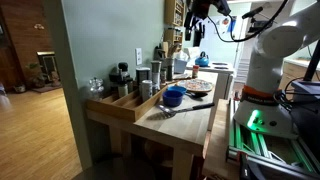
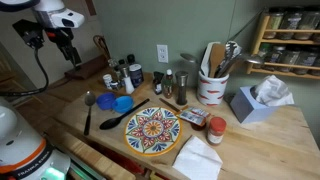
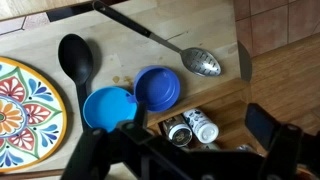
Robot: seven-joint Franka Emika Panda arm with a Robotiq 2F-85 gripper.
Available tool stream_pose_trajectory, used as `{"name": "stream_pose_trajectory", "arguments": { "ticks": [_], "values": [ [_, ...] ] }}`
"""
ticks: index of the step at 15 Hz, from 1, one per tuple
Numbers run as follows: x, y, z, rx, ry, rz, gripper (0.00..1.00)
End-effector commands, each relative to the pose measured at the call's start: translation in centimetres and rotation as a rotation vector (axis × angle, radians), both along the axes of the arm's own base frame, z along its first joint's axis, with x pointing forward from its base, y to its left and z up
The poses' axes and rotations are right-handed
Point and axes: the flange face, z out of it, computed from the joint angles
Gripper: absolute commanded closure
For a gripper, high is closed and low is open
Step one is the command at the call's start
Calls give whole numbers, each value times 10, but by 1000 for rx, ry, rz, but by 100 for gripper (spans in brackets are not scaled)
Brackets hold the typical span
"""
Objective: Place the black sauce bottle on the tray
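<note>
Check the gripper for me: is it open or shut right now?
Open. In the wrist view the gripper shows its fingers wide apart, nothing held between them.

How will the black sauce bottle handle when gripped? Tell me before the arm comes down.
Probably tippy: the black sauce bottle looks slim and upright, so a sideways nudge could topple it. Small, so likely light; a smooth wall might slip in the open gripper. Jars crowd close beside it, so expect bumps.

Blue bowl point(image 3: 108, 107), pale tray point(image 1: 125, 108), multicoloured plate point(image 2: 153, 131)
</note>
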Motion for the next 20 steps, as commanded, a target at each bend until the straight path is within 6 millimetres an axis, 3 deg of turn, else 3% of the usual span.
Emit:
{"name": "stream_pose_trajectory", "arguments": {
  "ticks": [1,7,9,16,20],
  "values": [
    [0,0,-1,0,5,0,0],
    [0,0,-4,0,11,1,0],
    [15,-5,0,3,9,-11,0],
    [100,-30,6,-95,-18,-103,0],
    [157,-64,-4,-204,-22,-134,0]
  ]
}}
